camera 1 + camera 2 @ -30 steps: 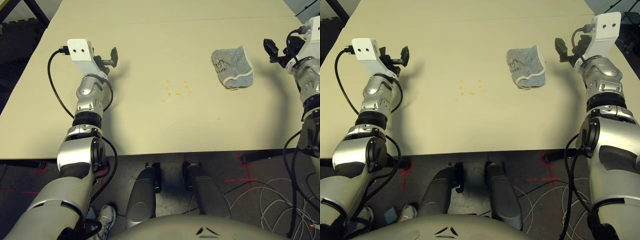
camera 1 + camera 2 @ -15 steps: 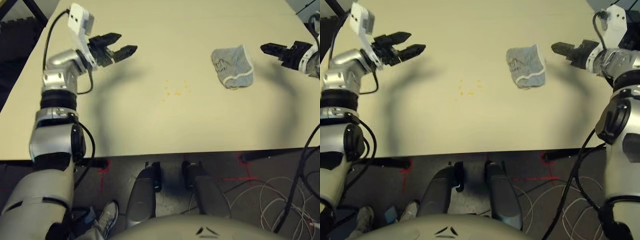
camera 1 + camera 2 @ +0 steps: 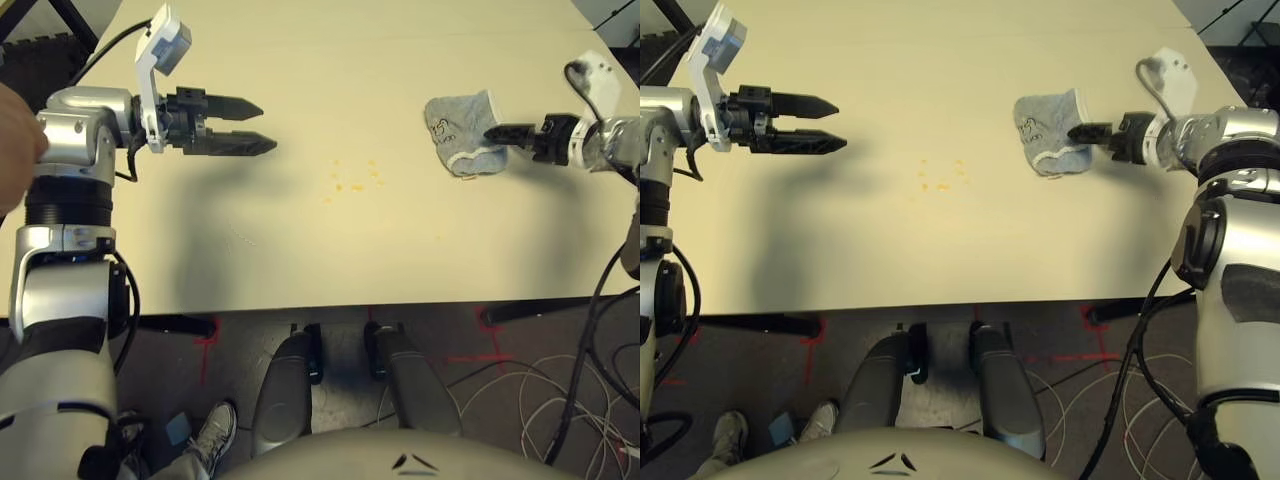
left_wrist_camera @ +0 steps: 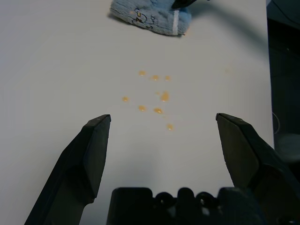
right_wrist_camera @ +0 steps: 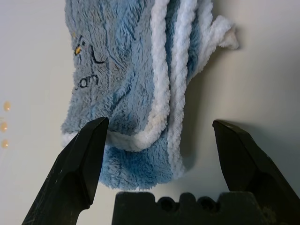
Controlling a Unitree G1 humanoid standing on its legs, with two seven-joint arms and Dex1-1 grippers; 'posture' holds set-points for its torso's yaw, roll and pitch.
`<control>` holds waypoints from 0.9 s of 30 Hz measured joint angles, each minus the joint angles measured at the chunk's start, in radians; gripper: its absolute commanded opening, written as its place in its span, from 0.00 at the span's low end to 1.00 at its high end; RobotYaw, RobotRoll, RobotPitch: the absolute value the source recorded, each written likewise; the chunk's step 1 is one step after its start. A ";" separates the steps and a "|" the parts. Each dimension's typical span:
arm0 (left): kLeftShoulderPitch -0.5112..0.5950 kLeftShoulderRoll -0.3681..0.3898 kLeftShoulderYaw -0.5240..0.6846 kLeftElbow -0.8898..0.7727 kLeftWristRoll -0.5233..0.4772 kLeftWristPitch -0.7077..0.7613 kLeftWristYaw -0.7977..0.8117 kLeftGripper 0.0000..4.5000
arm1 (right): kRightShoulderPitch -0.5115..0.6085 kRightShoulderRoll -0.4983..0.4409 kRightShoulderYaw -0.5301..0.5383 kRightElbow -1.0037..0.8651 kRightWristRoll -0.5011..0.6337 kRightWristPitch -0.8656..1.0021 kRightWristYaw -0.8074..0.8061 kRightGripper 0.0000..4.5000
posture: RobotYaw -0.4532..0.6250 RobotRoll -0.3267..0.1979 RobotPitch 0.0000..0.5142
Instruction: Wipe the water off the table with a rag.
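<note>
Rag (image 5: 136, 103) lies crumpled on the pale surface (image 3: 300, 250), its near end already between the spread fingers of the right gripper (image 5: 157, 140), whose jaws stand wide and released with nothing in them. It looks like soft, light terry, folded over itself with a thick white hem running toward the jaws; I judge it will squash and drape instead of holding a shape, so the best hold is across the bunched, doubled hem, where there is enough bulk to pinch. Water (image 4: 157, 96), a loose scatter of tiny orange drops, sits well beyond the left gripper (image 4: 164, 131) and between its lines of reach; those jaws are also open and empty, hovering above the surface.
</note>
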 measured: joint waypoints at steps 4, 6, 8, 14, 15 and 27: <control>0.022 0.010 -0.002 -0.038 -0.012 0.032 -0.001 1.00 | 0.000 0.010 -0.009 0.000 0.003 0.000 -0.011 0.99 | 0.49 0.62 0.54; 0.023 0.010 -0.002 -0.051 -0.019 0.038 0.000 1.00 | -0.001 0.020 -0.030 -0.001 0.012 0.006 -0.024 0.99 | 0.49 0.62 0.54; 0.023 0.010 -0.002 -0.056 -0.022 0.044 0.004 1.00 | -0.001 0.025 -0.056 0.000 0.029 0.020 -0.033 0.99 | 0.49 0.62 0.55; 0.030 0.010 -0.003 -0.064 -0.025 0.045 0.017 1.00 | -0.016 0.046 -0.118 0.000 0.081 0.112 -0.027 0.99 | 0.48 0.62 0.57; 0.035 0.009 -0.003 -0.067 -0.026 0.045 0.018 1.00 | -0.018 0.050 -0.131 0.001 0.095 0.128 -0.030 0.99 | 0.48 0.62 0.57; 0.042 -0.015 -0.006 -0.084 -0.039 0.050 0.037 1.00 | -0.040 0.084 -0.194 0.000 0.148 0.200 -0.086 0.99 | 0.48 0.62 0.58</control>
